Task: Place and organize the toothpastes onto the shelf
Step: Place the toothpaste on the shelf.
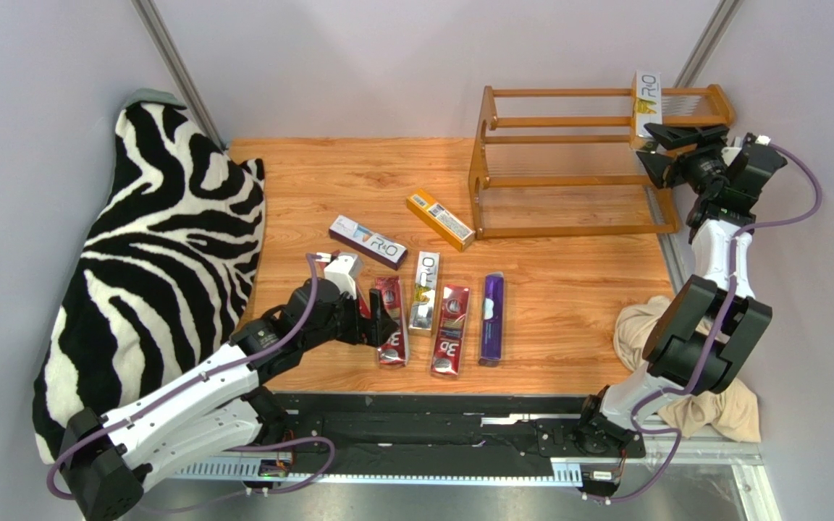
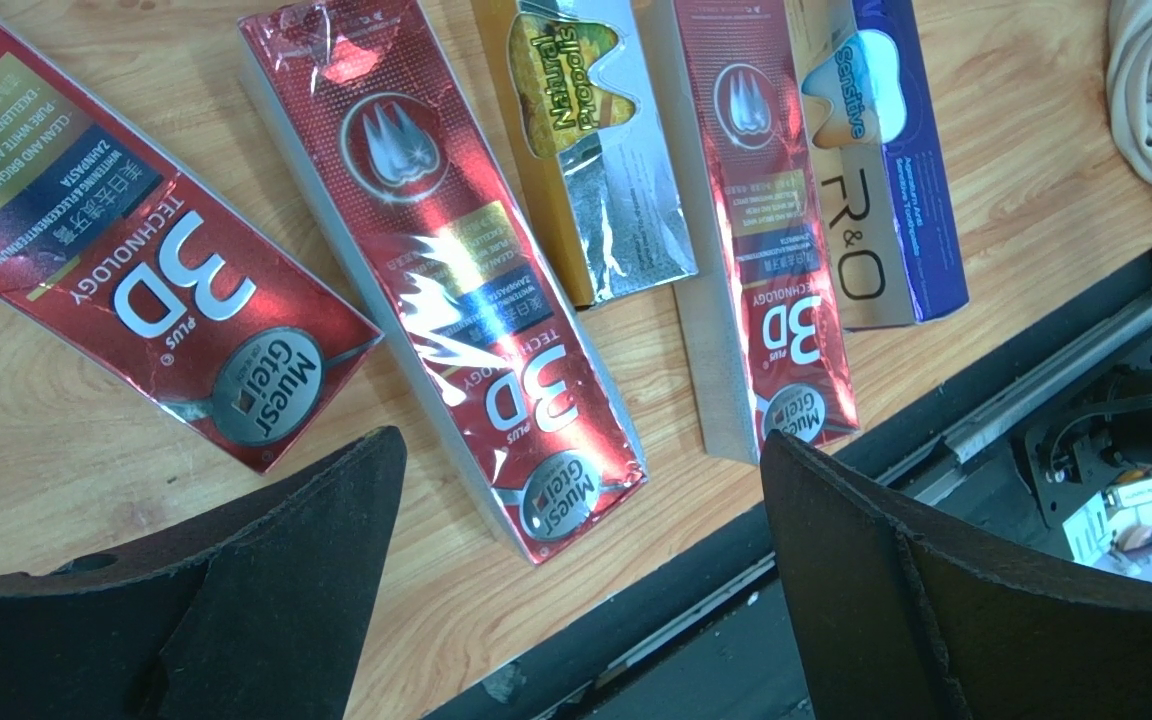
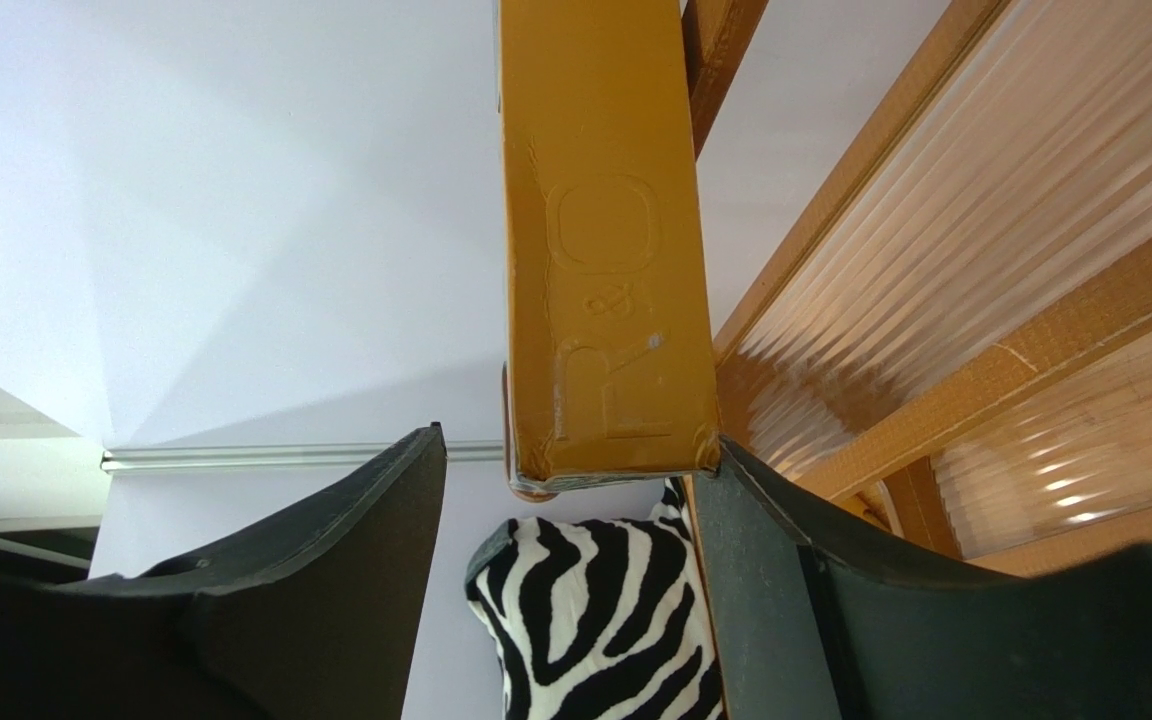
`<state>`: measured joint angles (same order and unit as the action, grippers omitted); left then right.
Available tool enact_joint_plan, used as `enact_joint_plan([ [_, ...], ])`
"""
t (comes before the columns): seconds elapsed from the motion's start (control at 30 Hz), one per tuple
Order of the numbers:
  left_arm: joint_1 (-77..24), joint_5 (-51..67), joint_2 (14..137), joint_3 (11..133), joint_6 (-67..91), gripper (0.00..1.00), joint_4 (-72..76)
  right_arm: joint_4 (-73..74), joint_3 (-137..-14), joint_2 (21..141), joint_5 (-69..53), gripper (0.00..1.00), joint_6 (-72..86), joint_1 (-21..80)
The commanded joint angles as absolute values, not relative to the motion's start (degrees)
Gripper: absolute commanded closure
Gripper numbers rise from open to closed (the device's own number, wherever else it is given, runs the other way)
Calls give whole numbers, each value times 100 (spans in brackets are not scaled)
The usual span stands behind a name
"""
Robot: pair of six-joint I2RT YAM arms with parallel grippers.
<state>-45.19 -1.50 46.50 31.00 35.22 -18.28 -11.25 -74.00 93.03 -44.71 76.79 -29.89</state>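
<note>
The wooden shelf (image 1: 574, 163) stands at the back right. A white carton with yellow-green print (image 1: 647, 103) lies across the top rails at its right end. My right gripper (image 1: 655, 150) is just below it. In the right wrist view the right gripper (image 3: 575, 443) is open and the carton's golden side (image 3: 605, 225) touches only the right finger. Seven cartons show on the table: purple (image 1: 367, 241), orange-yellow (image 1: 440, 218), red (image 1: 390, 320), red, silver-yellow (image 1: 425, 290), red (image 1: 451, 330), purple (image 1: 491, 318). My left gripper (image 1: 372, 315) is open over the red cartons (image 2: 447, 285), holding nothing.
A zebra-print cloth (image 1: 160, 261) covers the left side. A beige cloth (image 1: 715, 402) lies at the near right by the right arm. A black rail (image 1: 443, 434) runs along the table's near edge. In the left wrist view a third red carton (image 2: 132, 255) lies left of the gripper.
</note>
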Motion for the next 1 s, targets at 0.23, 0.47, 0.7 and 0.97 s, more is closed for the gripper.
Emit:
enact_joint_plan([
  [0.23, -4526, -70, 4570, 3041, 3586, 3, -1600, -1547, -7497, 9220, -4509, 38, 7989, -3190],
  [0.47, -4526, -44, 4570, 3006, 3630, 3, -1564, -1503, -7488, 9211, -4447, 37, 7989, -3261],
  [0.7, -4518, -44, 4527, 2988, 3639, 3, -1556, -651, -7550, 8939, -4228, 8, 7173, -3278],
  [0.97, -4518, -35, 4544, 2953, 3674, 4, -1503, -808, -7234, 8614, -4271, 1, 7102, -3278],
])
